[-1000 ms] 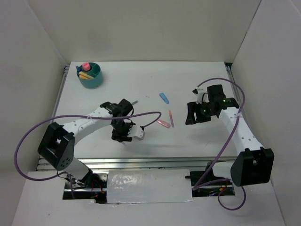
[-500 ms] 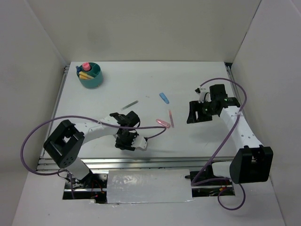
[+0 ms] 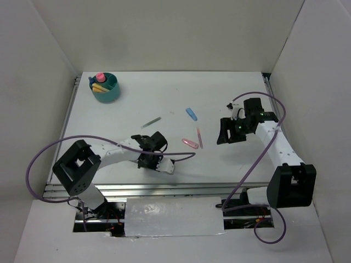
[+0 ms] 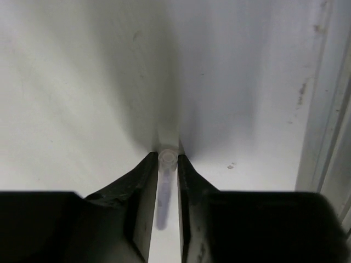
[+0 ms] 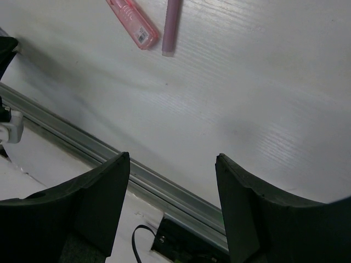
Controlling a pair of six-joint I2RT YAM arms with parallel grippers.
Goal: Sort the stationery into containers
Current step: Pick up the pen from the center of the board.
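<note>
**Sorting, partly done.** The teal tub (image 3: pixel 109 97) in the far left corner holds a yellow highlighter (image 3: pixel 100 87) and a pink-capped item (image 3: pixel 100 76). At the near edge we see the left gripper (image 4: pixel 167 156) pinching a slim clear-capped pen (image 4: pixel 165 186). The right gripper (image 5: pixel 173 164), jaws spread and empty, hovers near the pink pen (image 5: pixel 171 22) and pink clip (image 5: pixel 133 22). A blue piece (image 3: pixel 191 113) and a thin grey pen (image 3: pixel 151 121) lie unsorted.

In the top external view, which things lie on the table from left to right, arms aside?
Teal tub, thin grey pen, small blue piece, thin pink pen. The flat pink item overlaps the blue piece sideways, so it is left out.
</note>
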